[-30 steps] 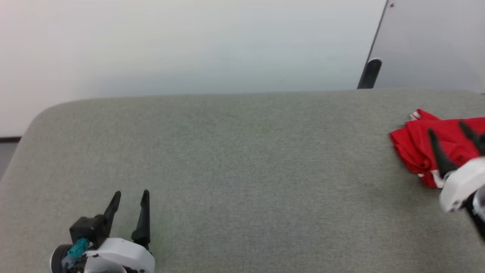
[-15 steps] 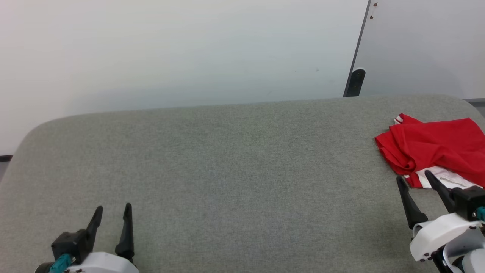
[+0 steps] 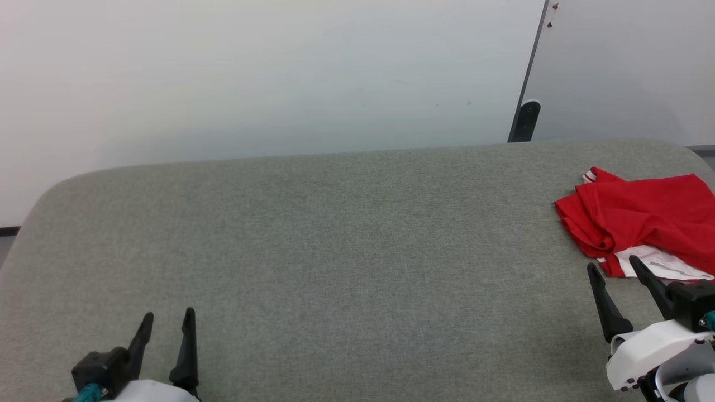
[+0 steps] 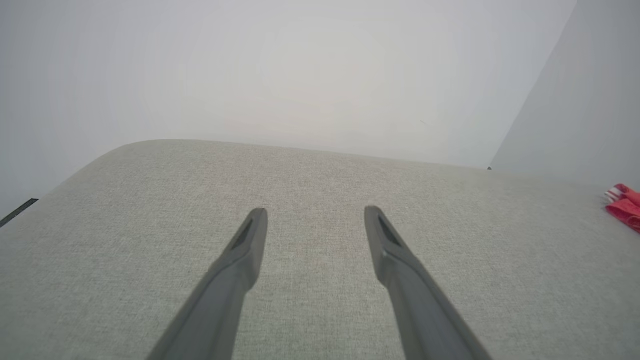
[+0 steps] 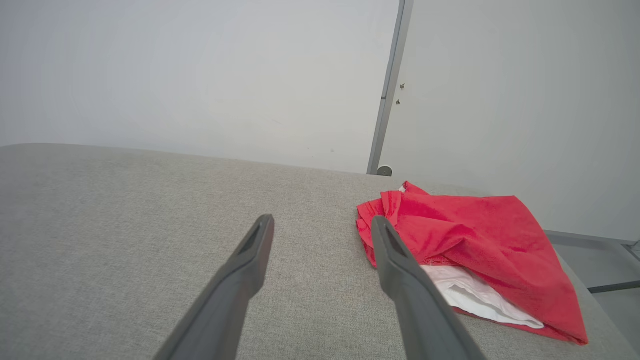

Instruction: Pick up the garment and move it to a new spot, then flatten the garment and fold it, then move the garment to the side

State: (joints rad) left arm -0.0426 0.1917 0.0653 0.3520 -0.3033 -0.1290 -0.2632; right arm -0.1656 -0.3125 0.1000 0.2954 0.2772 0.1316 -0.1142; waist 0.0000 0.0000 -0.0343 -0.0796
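Lying loosely folded at the table (image 3: pixel 335 251) edge, the garment (image 3: pixel 642 215) seems set aside; left gripper (image 3: pixel 168 314) and right gripper (image 3: pixel 613 262) gape empty.

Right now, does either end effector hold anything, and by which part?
Nothing is held. The left end effector and right end effector are open; the garment lies on the table.
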